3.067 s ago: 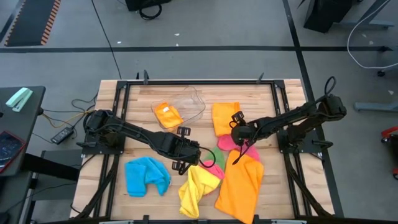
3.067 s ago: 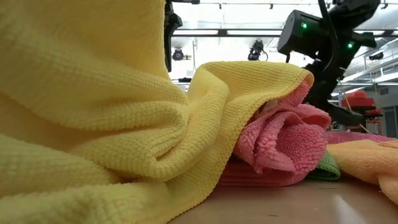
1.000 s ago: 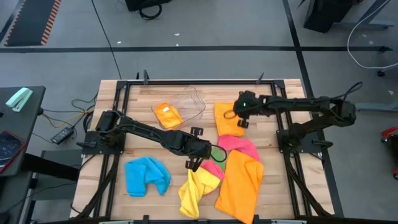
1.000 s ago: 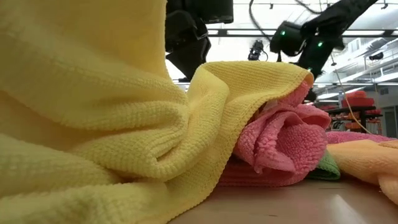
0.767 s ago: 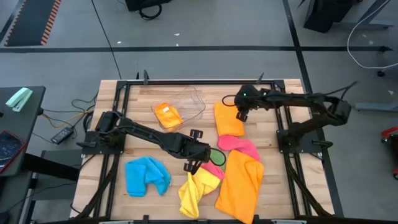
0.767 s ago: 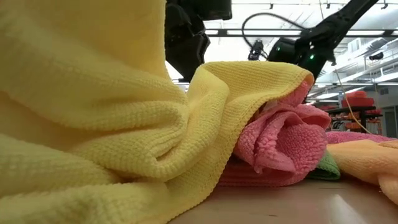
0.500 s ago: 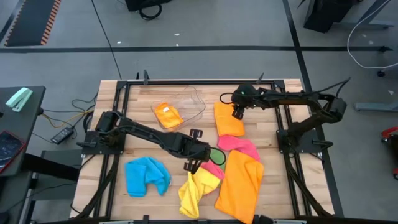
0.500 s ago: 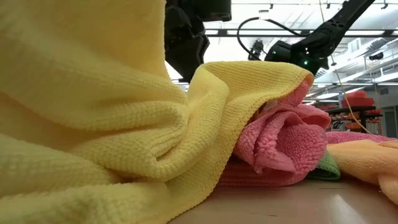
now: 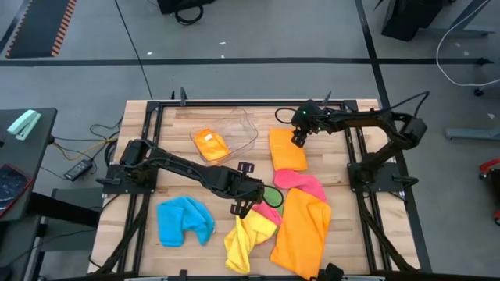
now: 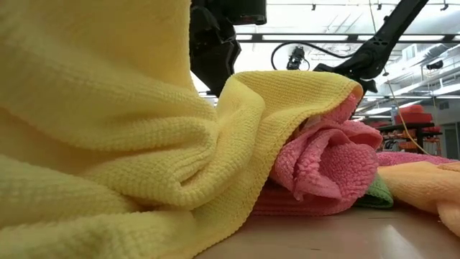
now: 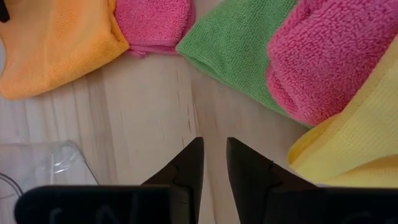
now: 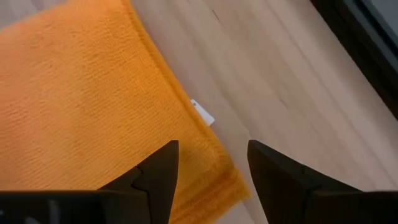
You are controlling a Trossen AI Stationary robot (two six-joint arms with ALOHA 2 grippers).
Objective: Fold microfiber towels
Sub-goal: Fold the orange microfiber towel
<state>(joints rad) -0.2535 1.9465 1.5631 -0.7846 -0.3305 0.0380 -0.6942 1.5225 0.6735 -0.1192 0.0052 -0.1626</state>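
My right hand (image 9: 298,140) hovers with fingers spread wide and empty over the far corner of a folded orange towel (image 9: 286,150) on the desk (image 9: 172,129). My left hand (image 9: 237,208) — fingers narrowly parted, holding nothing — sits mid-desk beside the green towel (image 11: 239,46), pink towel (image 11: 329,56) and yellow towel (image 9: 246,238).

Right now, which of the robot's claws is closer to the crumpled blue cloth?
Left. The left gripper hovers beside the crumpled blue microfiber towel, by the yellow one; the right gripper is over the table's far side.
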